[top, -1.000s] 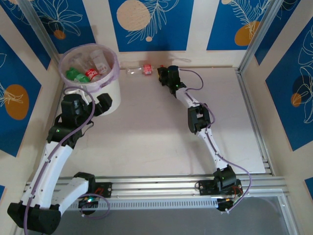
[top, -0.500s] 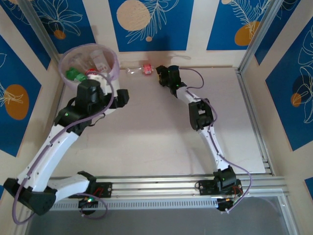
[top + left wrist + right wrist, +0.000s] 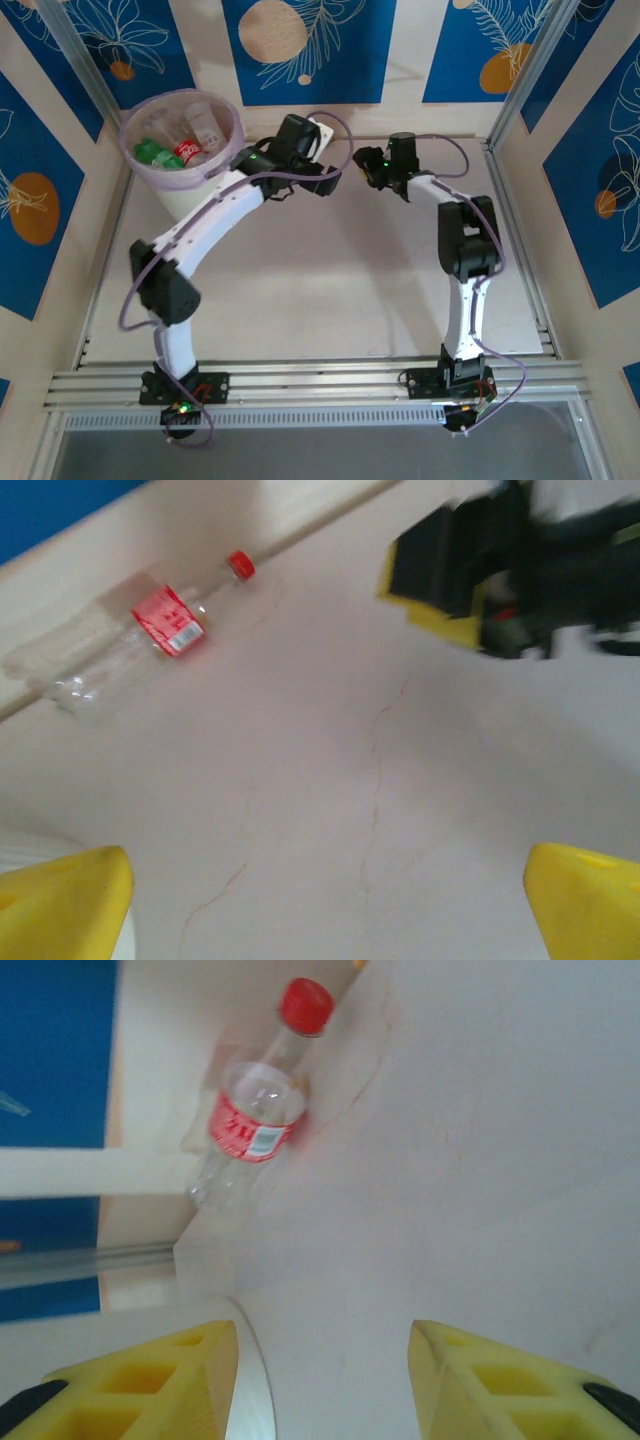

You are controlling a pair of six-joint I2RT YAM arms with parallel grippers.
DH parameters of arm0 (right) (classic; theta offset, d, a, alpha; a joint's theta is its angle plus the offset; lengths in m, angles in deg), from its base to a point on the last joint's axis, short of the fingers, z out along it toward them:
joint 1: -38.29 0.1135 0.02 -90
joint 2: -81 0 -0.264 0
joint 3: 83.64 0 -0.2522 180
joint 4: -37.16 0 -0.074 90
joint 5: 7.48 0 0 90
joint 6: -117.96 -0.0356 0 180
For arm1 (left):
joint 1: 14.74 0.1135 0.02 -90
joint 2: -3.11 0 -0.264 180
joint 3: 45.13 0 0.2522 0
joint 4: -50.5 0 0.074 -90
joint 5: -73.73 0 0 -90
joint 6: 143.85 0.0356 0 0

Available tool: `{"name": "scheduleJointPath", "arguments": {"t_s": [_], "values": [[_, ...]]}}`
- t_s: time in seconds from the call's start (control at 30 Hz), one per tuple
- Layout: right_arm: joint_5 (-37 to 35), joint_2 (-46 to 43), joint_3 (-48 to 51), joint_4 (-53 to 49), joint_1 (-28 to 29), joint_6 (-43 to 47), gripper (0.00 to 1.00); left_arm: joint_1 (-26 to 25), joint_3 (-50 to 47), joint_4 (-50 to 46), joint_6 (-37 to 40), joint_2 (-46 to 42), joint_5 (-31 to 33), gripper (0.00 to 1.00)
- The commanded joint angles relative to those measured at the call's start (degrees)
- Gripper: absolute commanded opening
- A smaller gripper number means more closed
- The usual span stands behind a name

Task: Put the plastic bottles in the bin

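left hand (image 3: 325, 900) spread wide, right hand (image 3: 320, 1370) parted and empty above the pale desk (image 3: 330, 290), probably to take the clear red-capped plastic bottle (image 3: 250, 1120) lying along the far edge; round white pink-lined bin (image 3: 195, 195) stands at the far left corner.

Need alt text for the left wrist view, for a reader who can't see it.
A clear plastic bottle with a red cap and red label lies on its side on the pale table, along the foot of a wall. The left gripper is open and empty, yellow fingertips at the bottom corners; the right gripper, blurred, is at upper right.
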Motion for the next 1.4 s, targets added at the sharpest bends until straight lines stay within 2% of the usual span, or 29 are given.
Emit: {"name": "scheduleJointPath", "arguments": {"t_s": [0.0,0.13,0.2,0.4,0.57,0.63,0.77,0.93,1.17,1.27,1.37], "values": [[4.7,-9.0,6.4,-5.2,0.3,9.2,0.48,3.6,8.1,0.4,0.6,7.9,-4.4,0.97],[7.4,-17.0,12.4,-9.6,0.0,13.8,0.48,6.6,22.6,-1.4,-1.8,21.8,-4.6,1.00],[7.6,-20.4,14.9,-11.4,-0.1,15.1,0.48,7.9,26.3,0.2,-3.0,26.3,-3.7,1.00],[6.9,-28.0,21.1,-14.2,-0.3,17.3,0.48,11.2,26.6,14.0,-6.4,33.5,-2.1,1.00],[6.3,-31.2,23.0,-17.1,-0.3,19.0,0.48,11.4,26.8,28.9,-2.6,38.8,5.8,1.00],[6.1,-32.3,23.7,-18.2,-0.3,19.3,0.48,11.9,29.5,32.4,-1.8,41.8,6.6,0.99],[5.2,-34.3,24.9,-19.7,0.2,20.0,0.48,14.6,41.7,28.7,-6.2,49.6,4.8,0.96],[3.1,-35.5,23.8,-23.6,1.3,21.8,0.48,20.1,42.0,29.1,-15.5,51.6,-0.3,0.94],[0.0,-36.1,21.1,-27.6,3.4,23.5,0.48,23.2,42.0,30.7,-18.3,53.9,-2.4,0.94],[-1.4,-35.7,19.9,-29.4,4.4,24.0,0.49,24.6,42.0,30.5,-23.3,55.4,-5.8,0.92],[-2.1,-35.5,19.5,-29.9,4.9,24.0,0.48,24.4,41.9,31.0,-22.4,55.8,-9.9,0.91]]}}
